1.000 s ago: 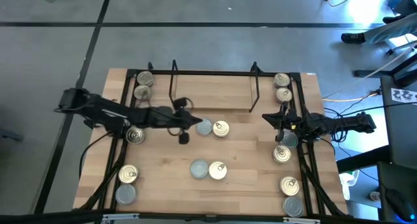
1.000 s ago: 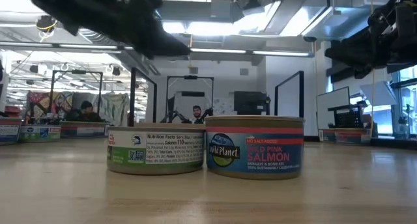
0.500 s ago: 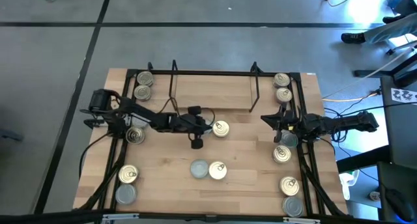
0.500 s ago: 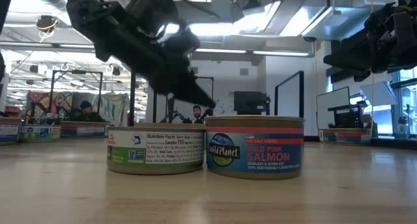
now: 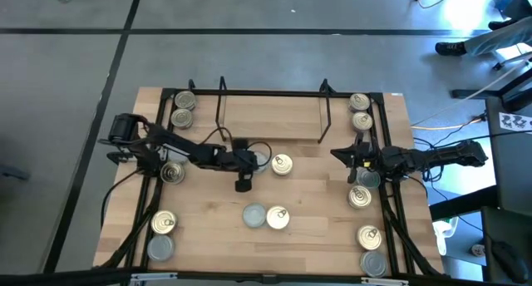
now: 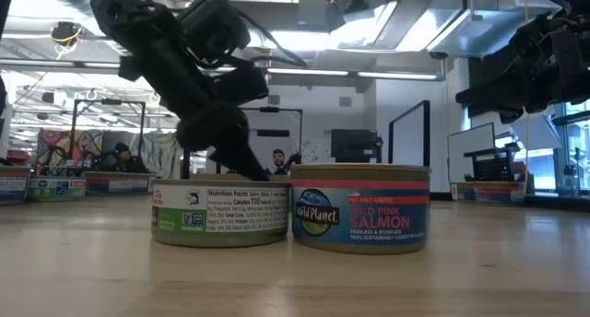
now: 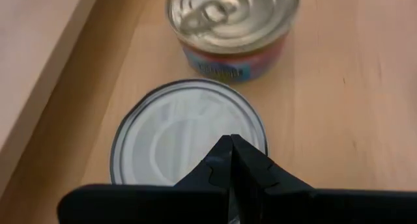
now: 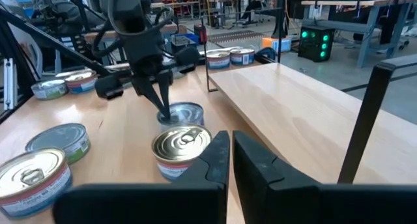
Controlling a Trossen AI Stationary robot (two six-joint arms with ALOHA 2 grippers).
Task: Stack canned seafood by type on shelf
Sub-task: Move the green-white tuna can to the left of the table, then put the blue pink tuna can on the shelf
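Note:
My left gripper (image 5: 252,160) is shut and points down over a silver-topped tin (image 5: 261,161) at mid-table; its tips (image 7: 231,142) stand above that tin's lid (image 7: 176,133). A gold pull-ring tin (image 5: 282,164) (image 7: 231,22) stands right beside it. The right wrist view shows the same left gripper (image 8: 163,108), silver tin (image 8: 186,112) and gold tin (image 8: 181,146). The shelf (image 5: 270,120) stands at the far side, its board bare. My right gripper (image 5: 337,154) (image 8: 231,152) is shut and hovers at the shelf's right end, holding nothing. My left gripper comes at the silver tin from above, pointing down. Its shut fingertips (image 8: 164,112) are over the lid near the rim (image 7: 257,129). I cannot tell whether they touch it. The tin stands flat on the table.
A silver tin (image 5: 254,214) and a gold tin (image 5: 278,218) stand together near the near edge, filling the low view (image 6: 221,209) (image 6: 361,206). Several more tins line the left side (image 5: 173,173) and the right side (image 5: 360,197). Free tabletop lies between them.
My left gripper has come down from well above the table to the level of the silver tin at mid-table, its arm shifting to the right. The tins have not moved.

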